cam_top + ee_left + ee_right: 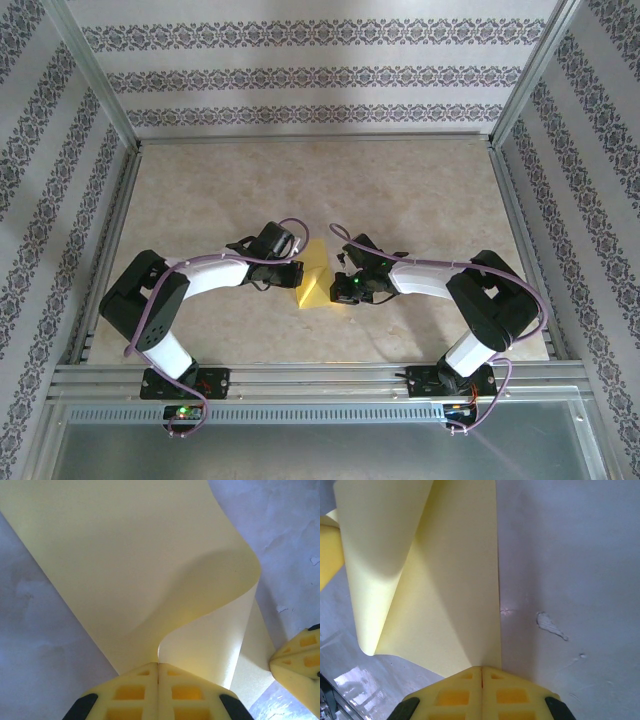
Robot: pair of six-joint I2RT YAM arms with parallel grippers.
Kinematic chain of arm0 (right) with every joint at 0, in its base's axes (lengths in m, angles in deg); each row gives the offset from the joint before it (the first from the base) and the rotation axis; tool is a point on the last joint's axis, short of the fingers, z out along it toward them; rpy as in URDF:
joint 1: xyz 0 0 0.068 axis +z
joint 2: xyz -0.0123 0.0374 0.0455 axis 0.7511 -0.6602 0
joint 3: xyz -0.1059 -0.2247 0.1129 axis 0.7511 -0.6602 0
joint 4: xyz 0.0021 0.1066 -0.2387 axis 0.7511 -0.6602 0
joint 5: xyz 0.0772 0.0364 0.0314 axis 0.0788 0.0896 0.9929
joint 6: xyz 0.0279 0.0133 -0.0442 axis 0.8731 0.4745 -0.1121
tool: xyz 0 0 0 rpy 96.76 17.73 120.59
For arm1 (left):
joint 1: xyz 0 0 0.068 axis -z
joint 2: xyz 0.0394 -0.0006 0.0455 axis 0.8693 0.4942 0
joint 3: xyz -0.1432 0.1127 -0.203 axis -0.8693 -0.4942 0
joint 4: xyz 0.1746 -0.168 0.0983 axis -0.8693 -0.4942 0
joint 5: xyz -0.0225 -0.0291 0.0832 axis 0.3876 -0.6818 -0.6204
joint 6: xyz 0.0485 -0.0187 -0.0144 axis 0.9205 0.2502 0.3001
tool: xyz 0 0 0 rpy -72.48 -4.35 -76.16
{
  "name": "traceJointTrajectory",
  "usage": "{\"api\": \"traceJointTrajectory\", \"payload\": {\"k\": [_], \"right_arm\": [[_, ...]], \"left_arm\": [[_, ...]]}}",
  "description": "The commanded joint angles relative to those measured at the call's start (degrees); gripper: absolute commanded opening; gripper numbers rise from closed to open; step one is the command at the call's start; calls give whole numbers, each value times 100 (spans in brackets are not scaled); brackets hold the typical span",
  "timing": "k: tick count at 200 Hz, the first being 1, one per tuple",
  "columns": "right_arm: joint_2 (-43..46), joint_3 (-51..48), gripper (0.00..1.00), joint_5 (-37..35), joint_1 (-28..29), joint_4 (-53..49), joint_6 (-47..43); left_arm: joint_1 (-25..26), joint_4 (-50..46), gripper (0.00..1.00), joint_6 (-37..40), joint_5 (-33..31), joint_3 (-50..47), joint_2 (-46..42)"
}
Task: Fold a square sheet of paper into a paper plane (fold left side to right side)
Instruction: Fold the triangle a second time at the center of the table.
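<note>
The square sheet of paper is plain yellow and rises as a pointed, bent shape in the middle of the table, between my two grippers. My left gripper is at its left side, shut. In the left wrist view the sheet curls in an S-bend and runs into the seam of the closed left gripper. My right gripper is at the sheet's right side. In the right wrist view the paper shows a slanting crease that ends at the closed right gripper, which pinches its lower corner.
The beige marbled table top is ringed by aluminium rails and patterned walls. A fingertip of the right gripper stands close beside the sheet. A white chip marks the table to the right of the paper.
</note>
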Motion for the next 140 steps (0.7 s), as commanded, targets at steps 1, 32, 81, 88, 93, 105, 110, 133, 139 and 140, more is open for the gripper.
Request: {"api": "traceJointTrajectory", "payload": {"k": [1, 32, 81, 88, 93, 105, 110, 133, 139, 140], "right_arm": [[-300, -120, 0, -370, 58, -398, -62], [-301, -111, 0, -388, 63, -410, -62], [-323, -94, 0, -397, 62, -427, -69], [-325, -86, 0, -397, 64, -428, -71], [-324, -85, 0, -397, 59, -428, -76], [-323, -85, 0, -397, 66, -422, -71], [-329, -85, 0, -397, 66, -423, -72], [-327, -85, 0, -397, 66, -423, -72], [-323, -85, 0, -397, 68, -423, -71], [-323, -85, 0, -397, 61, -426, -71]], "left_arm": [[-102, -195, 0, 184, -112, 138, 107], [-100, -230, 0, 199, -138, 147, 106], [-94, -309, 0, 234, -160, 133, 89], [-102, -310, 0, 236, -168, 116, 84], [-100, -303, 0, 229, -173, 112, 80], [-102, -291, 0, 228, -184, 97, 79], [-99, -295, 0, 224, -192, 96, 79], [-95, -291, 0, 241, -208, 114, 113], [-96, -291, 0, 251, -221, 119, 122], [-99, -291, 0, 255, -217, 120, 123]]}}
